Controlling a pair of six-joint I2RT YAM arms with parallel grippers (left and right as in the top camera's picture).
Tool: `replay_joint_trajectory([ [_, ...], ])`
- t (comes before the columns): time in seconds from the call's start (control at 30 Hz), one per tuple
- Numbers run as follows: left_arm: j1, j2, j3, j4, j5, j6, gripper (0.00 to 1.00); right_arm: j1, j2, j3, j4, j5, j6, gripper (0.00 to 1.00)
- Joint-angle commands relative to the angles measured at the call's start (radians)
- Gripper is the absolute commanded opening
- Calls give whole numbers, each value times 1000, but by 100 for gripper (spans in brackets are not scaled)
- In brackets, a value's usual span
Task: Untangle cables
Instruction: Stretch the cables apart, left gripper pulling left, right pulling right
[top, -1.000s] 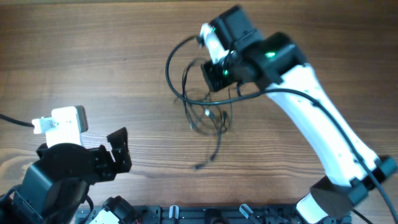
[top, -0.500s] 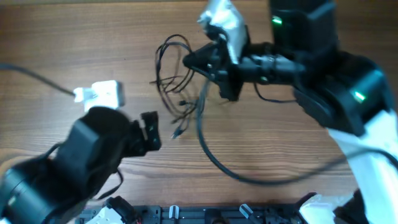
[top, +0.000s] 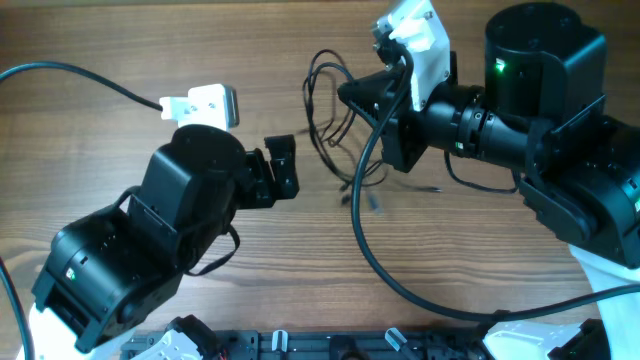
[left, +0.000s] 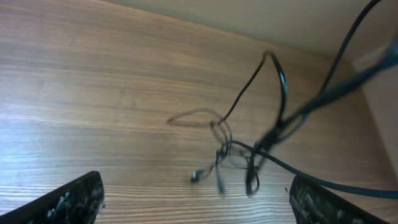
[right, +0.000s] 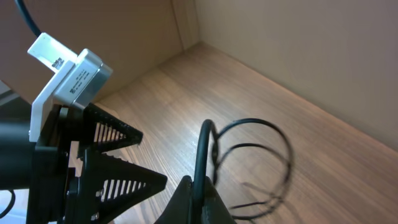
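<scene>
Between the arms, over the table (top: 200, 50), thin black cables (top: 322, 100) are seen as a tangled bunch of loops, with the lower ends blurred. A strand is pinched by the right gripper (top: 347, 95), jaws pressed together. The left gripper (top: 283, 167) is spread wide, near the bunch but not touching it.

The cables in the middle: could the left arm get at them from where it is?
Probably yes. The left end effector is open and faces the cables, only bare table between; the right end effector holds them from the other side.
</scene>
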Motion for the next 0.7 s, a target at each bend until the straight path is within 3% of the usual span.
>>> replay_joint_trajectory([
  [0.0, 3, 24, 6, 42, 62, -5, 97, 0, -16, 14, -10, -49, 16, 4],
  [0.33, 3, 134, 6, 132, 132, -1, 93, 0, -19, 14, -57, -84, 16, 4],
  [0.6, 3, 206, 6, 12, -79, -2, 91, 0, -111, 14, -55, -24, 14, 4],
  [0.63, 3, 209, 6, -11, -108, -2, 89, 0, -124, 14, -55, -5, 14, 4],
  [0.67, 3, 210, 6, -37, -138, -2, 77, 0, -137, 14, -57, 14, 15, 4],
])
